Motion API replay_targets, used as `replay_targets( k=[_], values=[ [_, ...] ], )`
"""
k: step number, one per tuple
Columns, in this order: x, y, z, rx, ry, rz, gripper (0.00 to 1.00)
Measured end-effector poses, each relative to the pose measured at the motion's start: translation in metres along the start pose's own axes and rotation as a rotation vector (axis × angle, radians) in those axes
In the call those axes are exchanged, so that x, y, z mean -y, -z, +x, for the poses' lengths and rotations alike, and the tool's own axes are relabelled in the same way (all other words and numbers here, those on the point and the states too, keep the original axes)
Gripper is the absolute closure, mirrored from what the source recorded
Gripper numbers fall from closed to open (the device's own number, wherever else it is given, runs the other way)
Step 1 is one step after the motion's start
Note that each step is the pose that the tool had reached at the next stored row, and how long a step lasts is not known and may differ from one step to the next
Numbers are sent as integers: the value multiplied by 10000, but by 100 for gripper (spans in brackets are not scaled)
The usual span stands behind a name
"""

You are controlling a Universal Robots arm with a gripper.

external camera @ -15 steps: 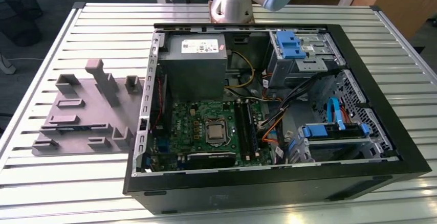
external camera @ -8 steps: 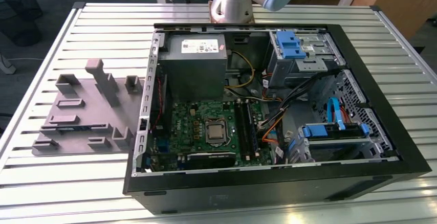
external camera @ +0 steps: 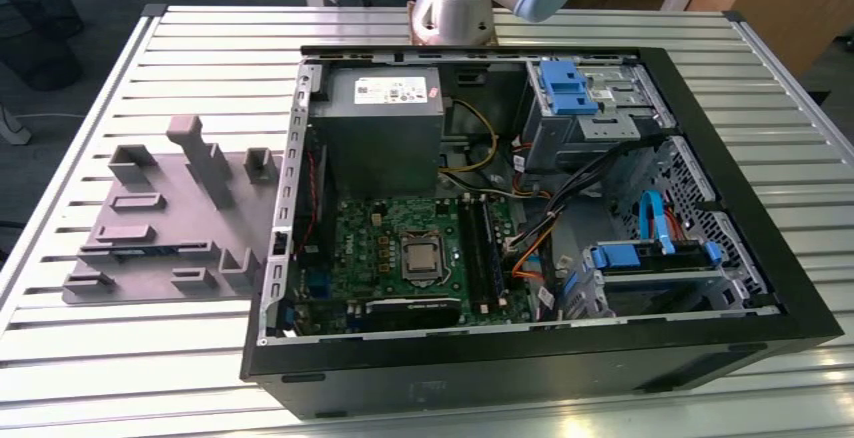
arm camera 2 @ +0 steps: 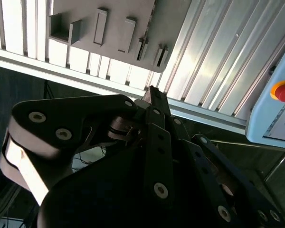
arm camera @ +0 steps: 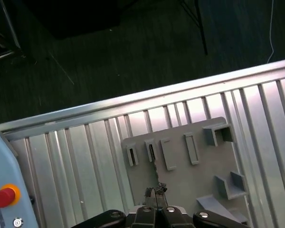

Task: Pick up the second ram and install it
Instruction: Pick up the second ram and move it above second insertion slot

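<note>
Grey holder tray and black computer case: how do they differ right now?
The grey holder tray is low and flat with raised blocks; the black computer case is a deep open box. The tray lies toward the exterior view's left, the case to its right. The tray is plain grey; the case holds a green motherboard and cables. Both rest on the slatted metal table.

An open black case (external camera: 534,363) lies on the slatted metal counter (external camera: 134,358). Inside the case sit a green motherboard (external camera: 360,243), a grey power supply (external camera: 380,123) and blue drive brackets (external camera: 567,88). Beside the case, on the exterior view's left, rests a grey slotted fixture (external camera: 160,218).
</note>
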State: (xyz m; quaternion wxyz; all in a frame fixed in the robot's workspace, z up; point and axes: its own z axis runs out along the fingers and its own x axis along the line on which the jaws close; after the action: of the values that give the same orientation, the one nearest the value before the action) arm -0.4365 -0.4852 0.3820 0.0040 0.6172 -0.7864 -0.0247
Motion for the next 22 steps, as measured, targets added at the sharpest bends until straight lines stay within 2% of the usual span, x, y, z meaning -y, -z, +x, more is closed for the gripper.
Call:
replay_targets(
  k=[7,9,11,14,15,19,22],
  values=[
    [5,-83,2,24,26,35,89],
    [6,-95,2,24,257,70,89],
    [6,-104,3,34,465,141,89],
    [6,-104,4,41,481,170,89],
    [6,-122,4,179,512,184,89],
    [9,-146,5,196,869,258,89],
    [9,-149,5,196,905,274,89]
  ],
)
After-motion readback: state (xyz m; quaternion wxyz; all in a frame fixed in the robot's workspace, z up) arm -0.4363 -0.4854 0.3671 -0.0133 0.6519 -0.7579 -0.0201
